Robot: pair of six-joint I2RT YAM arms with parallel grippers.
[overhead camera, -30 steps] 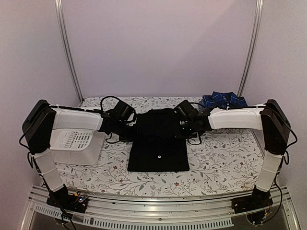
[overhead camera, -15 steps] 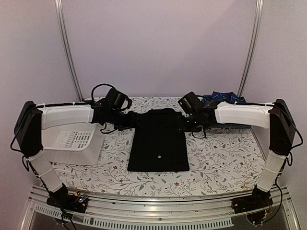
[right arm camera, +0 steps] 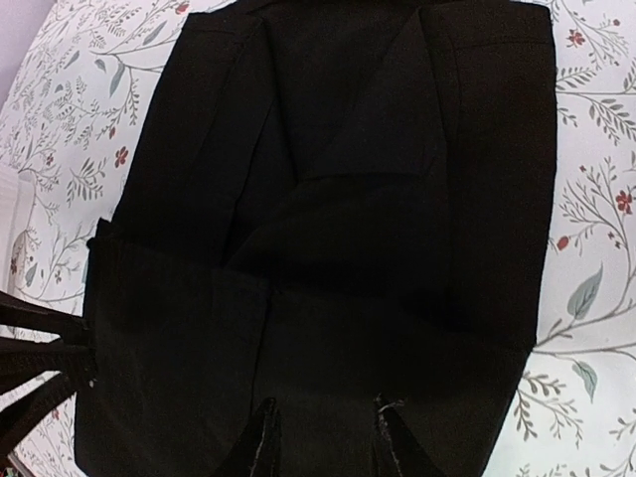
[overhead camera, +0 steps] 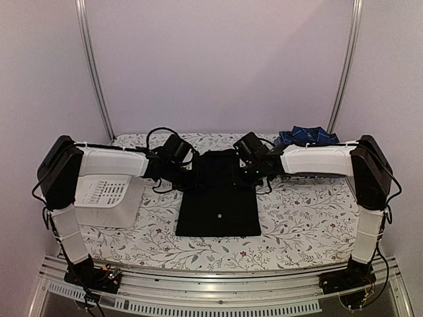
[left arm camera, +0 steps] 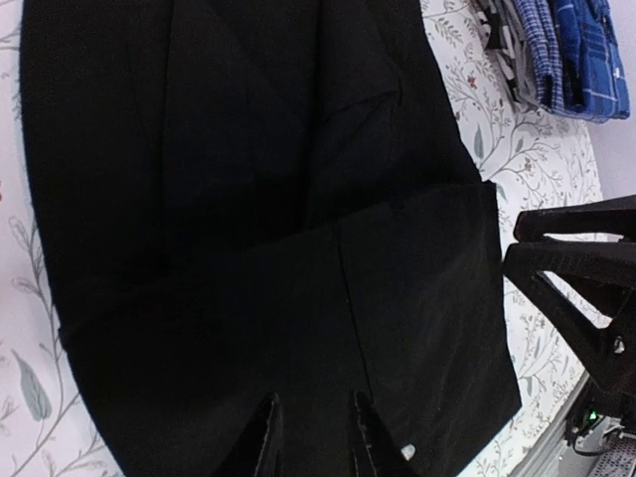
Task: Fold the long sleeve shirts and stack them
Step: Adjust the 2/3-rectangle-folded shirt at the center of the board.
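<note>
The black shirt (overhead camera: 218,195) lies in the middle of the table (overhead camera: 297,218). Our left fingers (left arm camera: 316,437) and right fingers (right arm camera: 326,442) sit over it, a little apart, holding nothing we can see. If we pinch only one layer, the fold may come undone.

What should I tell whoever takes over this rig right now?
Left gripper: jaws slightly apart over the black shirt; a grip cannot be told.
Right gripper: same, at its other side.
Done: black shirt folded to a narrow rectangle, centre of the table.
Plaid shirt: on the stack at the far right corner, folded.
To do: finish the black shirt, add it to the stack.
</note>
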